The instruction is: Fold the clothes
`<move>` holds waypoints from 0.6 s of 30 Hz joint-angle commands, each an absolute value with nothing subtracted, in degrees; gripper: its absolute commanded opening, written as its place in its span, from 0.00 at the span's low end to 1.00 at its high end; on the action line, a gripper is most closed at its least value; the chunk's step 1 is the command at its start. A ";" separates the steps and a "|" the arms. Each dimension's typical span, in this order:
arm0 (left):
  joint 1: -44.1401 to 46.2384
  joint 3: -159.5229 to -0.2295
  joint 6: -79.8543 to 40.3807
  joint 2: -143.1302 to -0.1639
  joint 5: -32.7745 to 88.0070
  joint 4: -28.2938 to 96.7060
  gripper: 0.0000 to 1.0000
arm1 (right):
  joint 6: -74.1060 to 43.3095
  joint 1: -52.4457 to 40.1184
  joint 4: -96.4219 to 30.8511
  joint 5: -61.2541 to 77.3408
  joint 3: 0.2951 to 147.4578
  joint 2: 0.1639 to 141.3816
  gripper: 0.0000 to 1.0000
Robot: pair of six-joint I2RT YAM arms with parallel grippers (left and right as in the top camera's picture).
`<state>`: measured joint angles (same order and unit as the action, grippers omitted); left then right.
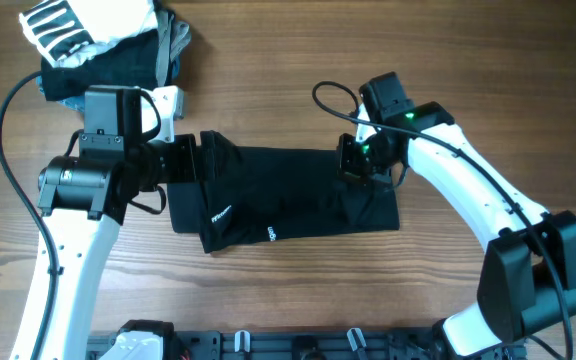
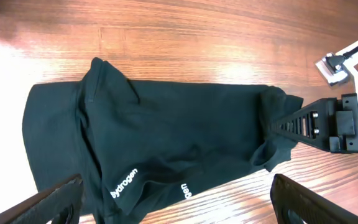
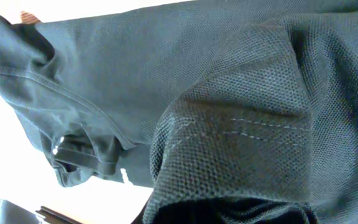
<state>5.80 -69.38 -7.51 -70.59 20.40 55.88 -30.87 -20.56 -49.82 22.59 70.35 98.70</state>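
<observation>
On the table (image 1: 298,290), the black T-shirt (image 1: 288,200) lies in a long band. Our left gripper (image 1: 196,160) gapes wide over its left end, empty. Our right gripper (image 1: 354,162) pinches the far right edge. We judge a crosswise fold is under way, and the left must grasp next.

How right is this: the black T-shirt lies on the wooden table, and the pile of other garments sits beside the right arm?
Not quite: the overhead view shows the pile of other garments beside the left arm. The black T-shirt does lie on the wooden table.
</observation>
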 commanded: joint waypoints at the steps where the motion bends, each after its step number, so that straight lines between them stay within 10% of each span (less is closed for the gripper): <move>1: 5.34 -69.76 -6.17 -70.13 18.31 56.66 0.95 | -33.45 -22.37 -49.54 22.24 71.20 100.97 0.06; 14: 5.34 -69.76 -6.17 -70.13 16.80 57.80 0.97 | -28.29 -21.96 -48.34 25.43 71.26 98.59 0.42; 18: 5.34 -69.71 -6.17 -70.13 14.96 58.78 0.97 | -28.25 -19.90 -50.09 13.78 69.60 99.35 0.04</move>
<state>5.80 -69.38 -7.51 -70.59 17.06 58.02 -29.28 -20.08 -50.13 20.36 70.32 100.38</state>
